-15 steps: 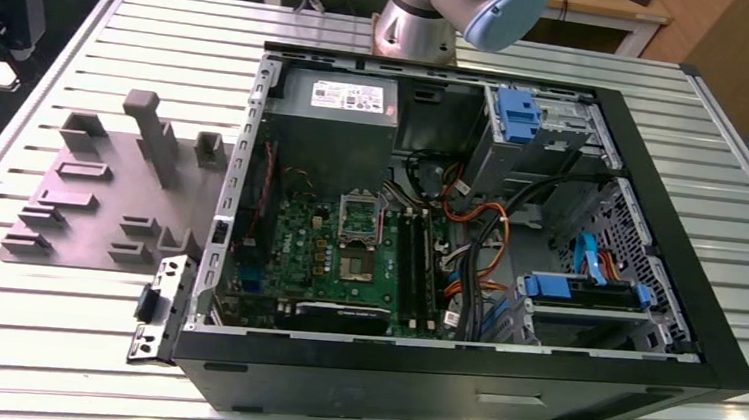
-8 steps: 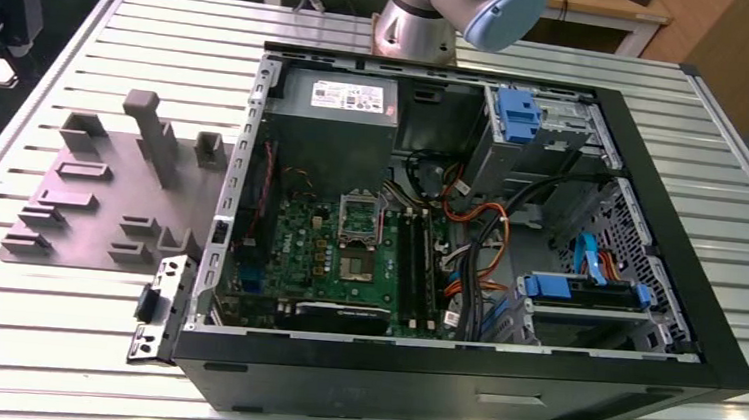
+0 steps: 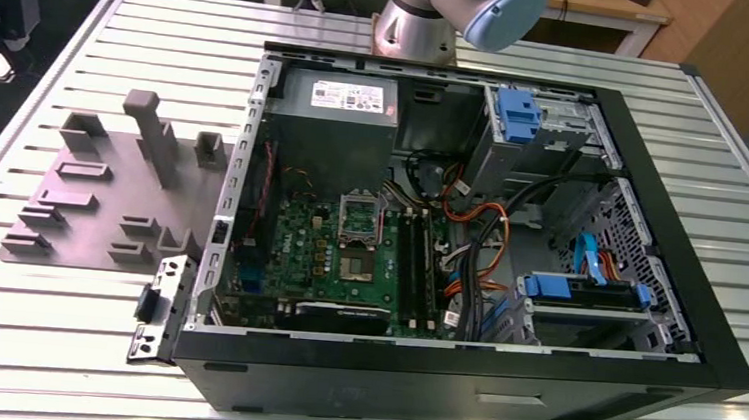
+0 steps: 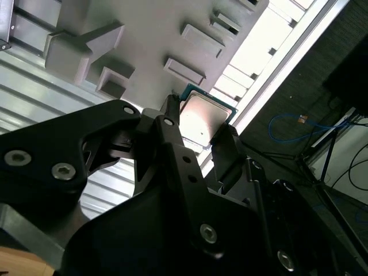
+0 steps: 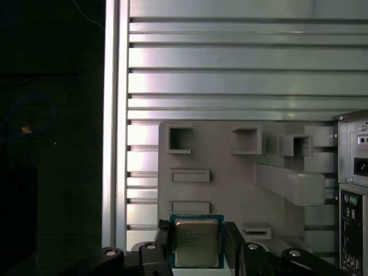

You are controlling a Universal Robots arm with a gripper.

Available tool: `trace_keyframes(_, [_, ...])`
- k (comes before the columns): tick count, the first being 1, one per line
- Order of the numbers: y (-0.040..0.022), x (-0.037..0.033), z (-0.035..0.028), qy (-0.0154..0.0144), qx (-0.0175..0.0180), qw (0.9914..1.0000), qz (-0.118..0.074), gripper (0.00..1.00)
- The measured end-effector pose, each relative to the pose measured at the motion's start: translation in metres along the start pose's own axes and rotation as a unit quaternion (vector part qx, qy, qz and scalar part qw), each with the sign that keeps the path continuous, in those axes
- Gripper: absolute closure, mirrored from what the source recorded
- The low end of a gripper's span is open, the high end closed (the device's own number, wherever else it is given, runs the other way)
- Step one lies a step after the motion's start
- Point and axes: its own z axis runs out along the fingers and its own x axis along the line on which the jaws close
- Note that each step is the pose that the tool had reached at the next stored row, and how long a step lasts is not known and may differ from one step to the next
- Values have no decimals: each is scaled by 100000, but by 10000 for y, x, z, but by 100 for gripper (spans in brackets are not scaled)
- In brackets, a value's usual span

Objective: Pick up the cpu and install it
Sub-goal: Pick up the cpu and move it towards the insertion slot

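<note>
Cpu (image 5: 196,244) is clenched by two opposite edges in my pincer (image 5: 196,237), held flat, probably to spare its underside; I hover over the grey fixture plate (image 3: 107,199), at nine o'clock of the open computer case (image 3: 469,378) in the exterior view

The gripper (image 5: 198,256) grips the cpu (image 5: 196,240) between its black fingers (image 5: 233,244), near the grey holder plate (image 5: 230,192) on the slatted metal table (image 5: 230,69).

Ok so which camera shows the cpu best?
The first wrist view: the cpu sits square-on in the gripper. The second wrist view shows it slanted, partly behind the fingers. The exterior view looks at the computer case.
</note>
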Motion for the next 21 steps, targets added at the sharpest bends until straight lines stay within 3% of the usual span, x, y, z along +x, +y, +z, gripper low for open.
trace_keyframes(18, [7,0,-176,-5,21,100000,-2,53])
trace_keyframes(21, [10,0,-234,-3,33,100000,-3,53])
